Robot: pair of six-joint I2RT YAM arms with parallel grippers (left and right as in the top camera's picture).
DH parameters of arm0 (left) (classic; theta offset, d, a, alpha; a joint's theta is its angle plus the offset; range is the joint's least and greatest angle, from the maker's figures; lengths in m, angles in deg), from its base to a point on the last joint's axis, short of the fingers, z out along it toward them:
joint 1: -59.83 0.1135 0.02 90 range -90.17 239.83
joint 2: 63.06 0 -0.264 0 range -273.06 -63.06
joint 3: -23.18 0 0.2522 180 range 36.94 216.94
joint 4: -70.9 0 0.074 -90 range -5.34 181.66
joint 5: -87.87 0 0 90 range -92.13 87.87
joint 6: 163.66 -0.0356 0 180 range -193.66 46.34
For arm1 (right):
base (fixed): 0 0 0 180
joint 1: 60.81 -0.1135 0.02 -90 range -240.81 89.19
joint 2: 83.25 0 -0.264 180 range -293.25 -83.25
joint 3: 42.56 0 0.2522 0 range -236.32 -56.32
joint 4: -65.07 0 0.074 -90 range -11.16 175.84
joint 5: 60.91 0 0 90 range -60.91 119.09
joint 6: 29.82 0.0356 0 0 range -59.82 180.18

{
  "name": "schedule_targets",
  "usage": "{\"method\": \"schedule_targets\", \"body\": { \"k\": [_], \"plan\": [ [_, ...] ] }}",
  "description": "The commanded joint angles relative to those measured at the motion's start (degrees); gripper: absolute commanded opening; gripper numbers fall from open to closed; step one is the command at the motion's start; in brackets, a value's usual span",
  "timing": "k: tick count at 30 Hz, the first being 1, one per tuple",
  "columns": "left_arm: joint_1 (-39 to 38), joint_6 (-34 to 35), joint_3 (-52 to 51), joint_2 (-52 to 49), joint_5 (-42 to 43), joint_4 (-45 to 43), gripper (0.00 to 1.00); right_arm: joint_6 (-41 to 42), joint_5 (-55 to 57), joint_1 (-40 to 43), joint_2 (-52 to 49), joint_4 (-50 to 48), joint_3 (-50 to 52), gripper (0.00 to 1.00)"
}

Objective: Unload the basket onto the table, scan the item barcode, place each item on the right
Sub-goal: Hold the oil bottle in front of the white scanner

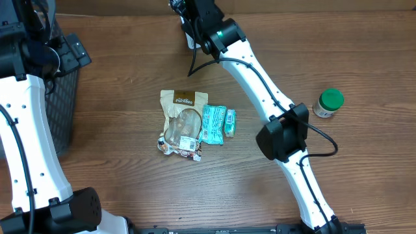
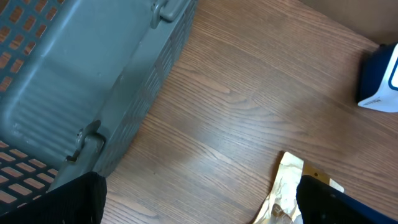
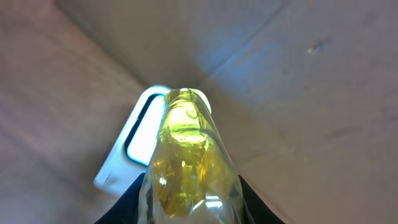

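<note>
Right wrist: what has the right claw (image 3: 189, 208) got?
— Clamped on a clear bottle (image 3: 186, 155) of yellow liquid, its top near the white scanner (image 3: 134, 146).
— Left claw (image 2: 199, 208)?
— Spread wide above the desk (image 2: 236, 93), beside the grey basket (image 2: 74, 81).

The surface (image 1: 117, 97) is brown with a fine wood grain. The basket (image 2: 74, 74) is grey-blue, patterned with a lattice of slots. The bottle (image 3: 186, 168) is clear and yellow inside. The scanner (image 3: 140, 143) is white around a bright, dark-rimmed window. The pouch (image 1: 183, 101) is tan with a brown label, the packets (image 1: 213, 125) are teal, and the jar (image 1: 328, 104) has a green cap.
</note>
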Motion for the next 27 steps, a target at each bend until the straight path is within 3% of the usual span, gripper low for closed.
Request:
{"method": "schedule_targets", "body": {
  "k": [1,14,27],
  "plan": [
    [0.0,-0.2,0.4,-0.3,0.1,-0.1,1.00,-3.0,2.6,0.6,-0.6,-4.7,-1.2,0.04],
    [0.0,-0.2,0.4,-0.3,0.1,-0.1,1.00,-4.7,6.8,1.0,-3.4,-15.3,2.3,0.04],
    [0.0,-0.2,0.4,-0.3,0.1,-0.1,1.00,-10.5,4.7,1.6,-4.3,-15.7,2.5,0.04]
  ]
}}
